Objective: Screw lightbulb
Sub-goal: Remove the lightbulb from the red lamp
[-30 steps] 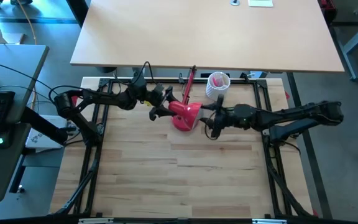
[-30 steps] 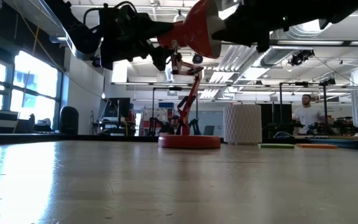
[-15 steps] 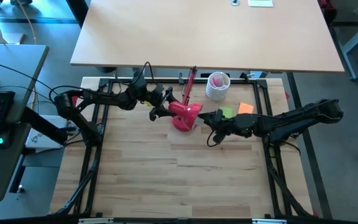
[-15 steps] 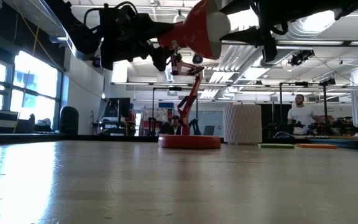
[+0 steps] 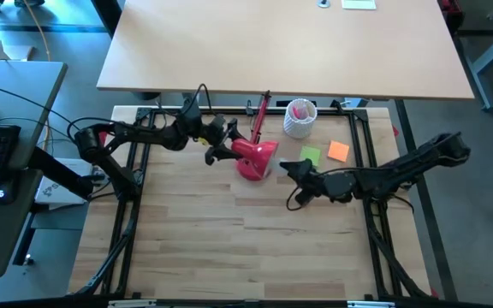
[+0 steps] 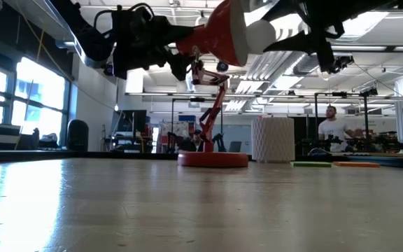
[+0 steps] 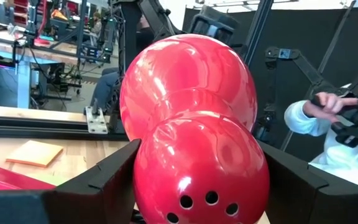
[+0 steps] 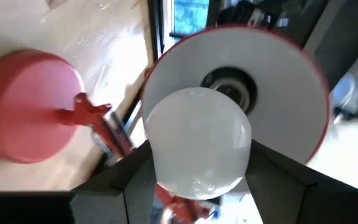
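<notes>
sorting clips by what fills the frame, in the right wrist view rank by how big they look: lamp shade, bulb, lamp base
1. lamp shade
2. bulb, held in the right pincer close to the camera, so nearness inflates it
3. lamp base, partly cut off by the frame, looks close to the bulb

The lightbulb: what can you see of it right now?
The lightbulb is a small, smooth white globe of matte, frosted look. The right gripper holds it between its dark fingers, in the air in front of the red lamp's shade, whose white inside and dark socket face it. The bulb is outside the shade, not yet in the socket. Its screw base is hidden. From table height it shows beside the shade's rim.
</notes>
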Tool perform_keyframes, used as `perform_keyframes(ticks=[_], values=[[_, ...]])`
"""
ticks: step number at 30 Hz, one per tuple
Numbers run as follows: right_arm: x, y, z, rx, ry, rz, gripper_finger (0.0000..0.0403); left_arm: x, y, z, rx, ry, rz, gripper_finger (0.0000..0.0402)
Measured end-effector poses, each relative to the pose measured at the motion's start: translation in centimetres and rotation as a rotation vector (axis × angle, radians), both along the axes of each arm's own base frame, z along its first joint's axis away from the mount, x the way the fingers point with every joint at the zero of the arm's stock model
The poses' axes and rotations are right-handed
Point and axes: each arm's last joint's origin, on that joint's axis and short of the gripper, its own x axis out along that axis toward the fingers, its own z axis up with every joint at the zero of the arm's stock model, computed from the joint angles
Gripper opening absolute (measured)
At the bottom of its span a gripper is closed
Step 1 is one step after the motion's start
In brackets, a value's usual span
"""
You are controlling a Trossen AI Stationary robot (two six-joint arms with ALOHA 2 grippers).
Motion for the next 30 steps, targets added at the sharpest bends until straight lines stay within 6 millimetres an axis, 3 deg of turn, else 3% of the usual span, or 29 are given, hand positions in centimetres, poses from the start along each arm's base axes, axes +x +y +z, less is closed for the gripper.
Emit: perform_keyframes(ticks=[11, 17, 21, 30], values=[[-1.0, 1.8, -0.1, 0.188, -0.145, -0.162, 0.0213, -1.7, 3.9, 1.0, -0.022, 0.002, 0.06, 0.0259], [-1.1, 1.9, -0.2, 0.239, -0.174, -0.173, 0.0213, -2.5, 6.5, 2.2, -0.07, 0.037, 0.077, 0.0287], [-1.1, 1.9, -0.2, 0.244, -0.182, -0.184, 0.0213, -3.1, 7.2, 2.3, -0.113, 0.072, 0.024, 0.0306], [-1.2, 1.8, -0.4, 0.261, -0.188, -0.211, 0.0213, -4.7, 8.5, 2.6, -0.177, 0.108, -0.03, 0.0311]])
